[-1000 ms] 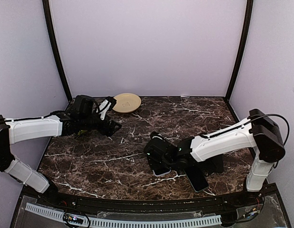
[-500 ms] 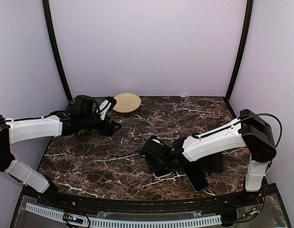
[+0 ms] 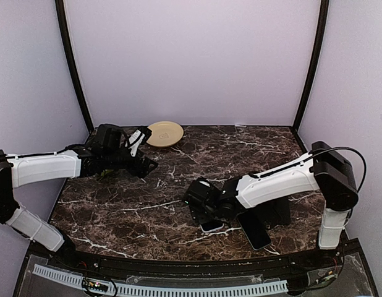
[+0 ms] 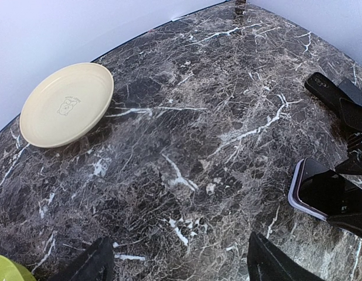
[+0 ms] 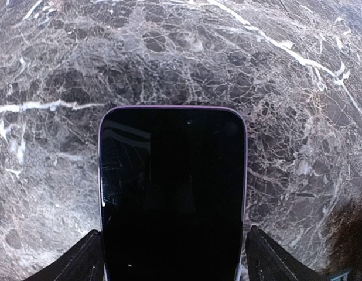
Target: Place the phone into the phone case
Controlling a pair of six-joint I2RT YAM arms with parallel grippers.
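Note:
The phone (image 5: 172, 193) has a black screen and a lavender rim. It lies screen up between my right gripper's (image 5: 174, 260) fingers, which are open at its two long sides, on the marble. In the top view this gripper (image 3: 206, 213) is at the table's front middle with the phone (image 3: 211, 225) under it. The phone also shows in the left wrist view (image 4: 321, 190). A dark flat slab with a pale rim (image 3: 256, 230), the phone case by its look, lies just right of it. My left gripper (image 3: 146, 164) is open and empty at the back left (image 4: 181, 266).
A cream plate (image 3: 165, 133) sits at the back, also in the left wrist view (image 4: 67, 104). A black object (image 3: 279, 213) lies behind the slab under the right arm. A green thing (image 4: 4, 270) is beside the left gripper. Purple walls enclose the table.
My right gripper has come down slightly with the phone between its fingers. The left arm has not moved.

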